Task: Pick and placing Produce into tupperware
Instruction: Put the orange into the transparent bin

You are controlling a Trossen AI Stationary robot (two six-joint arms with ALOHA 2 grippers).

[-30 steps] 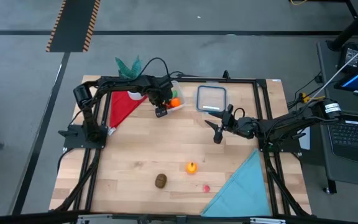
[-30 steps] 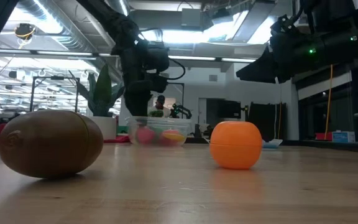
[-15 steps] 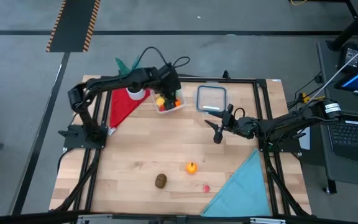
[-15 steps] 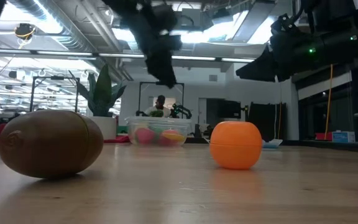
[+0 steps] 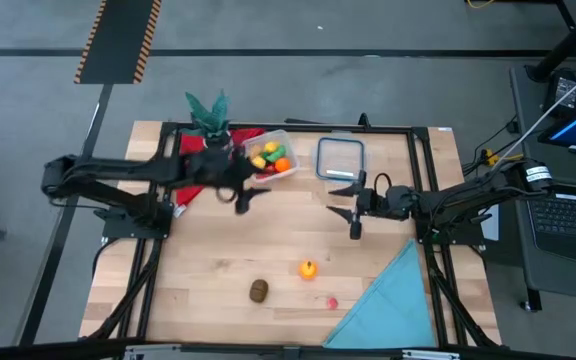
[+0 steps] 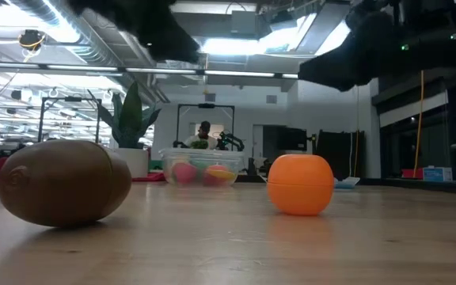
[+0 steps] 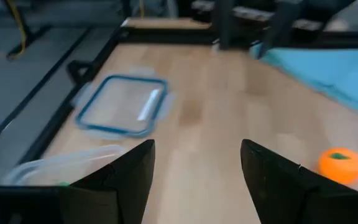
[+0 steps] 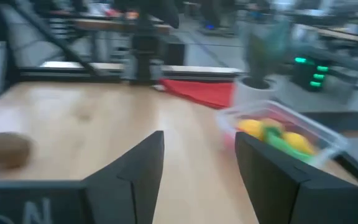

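The tupperware [image 5: 271, 157] stands at the table's far middle, holding yellow, orange and green produce; it also shows in the low view [image 6: 204, 168]. Loose produce lies near the front: an orange fruit [image 5: 309, 268], a brown kiwi [image 5: 258, 290] and a small pink piece [image 5: 331, 302]. My left gripper [image 5: 245, 197] hangs open and empty above the table, just nearer than the tupperware; its fingers frame bare wood [image 7: 194, 180]. My right gripper [image 5: 349, 211] hovers open and empty near the lid, pointing toward the table's left [image 8: 197, 180].
A flat clear lid with a blue-grey rim [image 5: 340, 158] lies right of the tupperware. A red cloth [image 5: 200, 168] and a potted plant [image 5: 208, 110] sit at the far left. A blue cloth [image 5: 393, 300] covers the near right corner. Bare wood lies between the grippers and the loose produce.
My left gripper has risen from over the tupperware and drawn back toward the table's near-left, tipping from pointing down to nearly level; its fingers stay open. My right gripper has turned slightly in place. The tupperware and loose produce have stayed put.
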